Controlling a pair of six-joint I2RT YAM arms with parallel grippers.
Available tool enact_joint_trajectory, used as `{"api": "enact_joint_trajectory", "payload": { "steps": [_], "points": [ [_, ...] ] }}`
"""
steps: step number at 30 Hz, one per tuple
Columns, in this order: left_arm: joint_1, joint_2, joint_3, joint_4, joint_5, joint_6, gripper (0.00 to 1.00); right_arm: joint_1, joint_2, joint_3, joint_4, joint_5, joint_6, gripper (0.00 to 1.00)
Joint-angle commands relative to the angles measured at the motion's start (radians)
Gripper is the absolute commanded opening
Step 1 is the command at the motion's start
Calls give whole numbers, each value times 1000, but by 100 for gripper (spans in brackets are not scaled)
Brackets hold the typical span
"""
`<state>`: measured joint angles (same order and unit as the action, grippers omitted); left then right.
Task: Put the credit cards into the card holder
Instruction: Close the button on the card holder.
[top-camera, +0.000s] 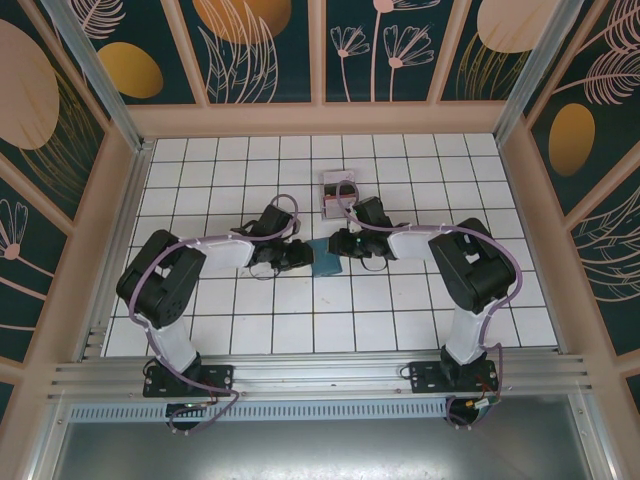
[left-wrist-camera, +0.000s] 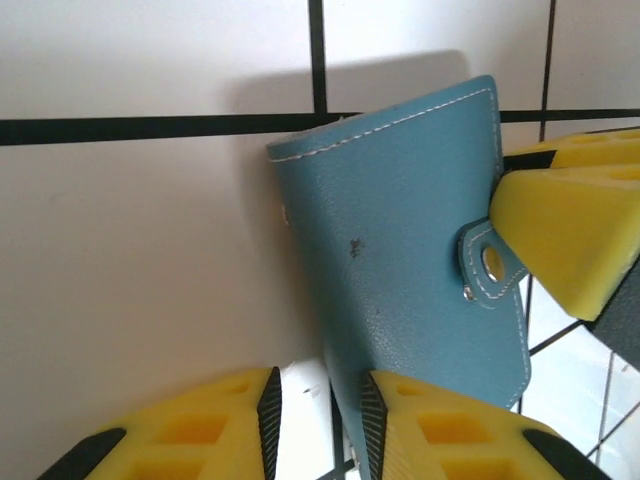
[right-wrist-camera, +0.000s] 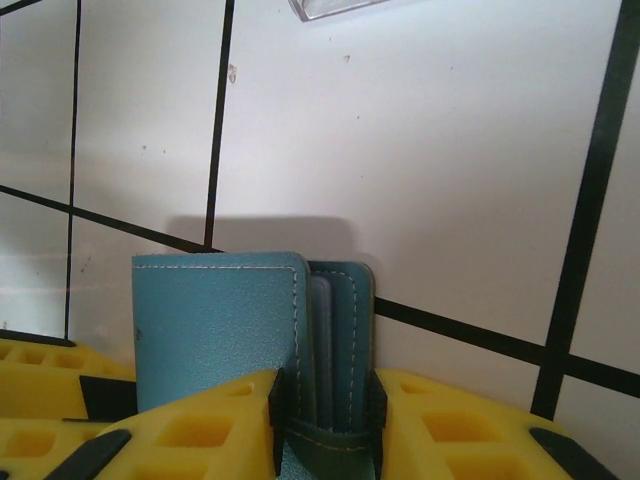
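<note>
The teal card holder (top-camera: 324, 258) lies broad face up over the tiles, midway between the two arms. My right gripper (right-wrist-camera: 325, 420) is shut on its open side, with both pads pressing the layers and the strap of the card holder (right-wrist-camera: 215, 320). My left gripper (left-wrist-camera: 320, 420) is open. The near edge of the card holder (left-wrist-camera: 400, 250) lies against its right pad, and the left pad stands apart over bare tile. One yellow finger of the right gripper (left-wrist-camera: 560, 240) touches the holder beside the snap tab. The credit cards (top-camera: 338, 192) lie in a clear tray behind the grippers.
The clear plastic tray (top-camera: 340, 178) sits about one tile beyond the holder, and its corner (right-wrist-camera: 335, 8) shows at the top of the right wrist view. White tiled floor (top-camera: 230, 320) spreads around both arms, bounded by the wooden frame walls.
</note>
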<state>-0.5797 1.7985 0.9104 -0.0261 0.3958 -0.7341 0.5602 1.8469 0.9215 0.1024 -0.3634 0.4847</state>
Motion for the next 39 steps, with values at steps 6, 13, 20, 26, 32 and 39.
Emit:
{"api": "enact_joint_trajectory", "payload": {
  "steps": [6,13,20,26,32,39],
  "points": [
    [-7,94,41,131,52,-30,15,23,56,-25,-42,-32,1,32],
    [-7,114,93,36,-39,16,10,8,21,-58,0,-96,-12,32],
    [-7,146,111,6,-92,36,10,-8,17,-79,-6,-183,-105,31],
    [-7,147,108,10,-92,28,10,-8,10,-66,-42,-160,-147,32],
    [-7,154,107,34,-73,12,10,33,34,-30,-114,-15,-163,32],
    [-7,162,112,34,-71,15,10,94,65,-14,-160,90,-181,32]
  ]
}}
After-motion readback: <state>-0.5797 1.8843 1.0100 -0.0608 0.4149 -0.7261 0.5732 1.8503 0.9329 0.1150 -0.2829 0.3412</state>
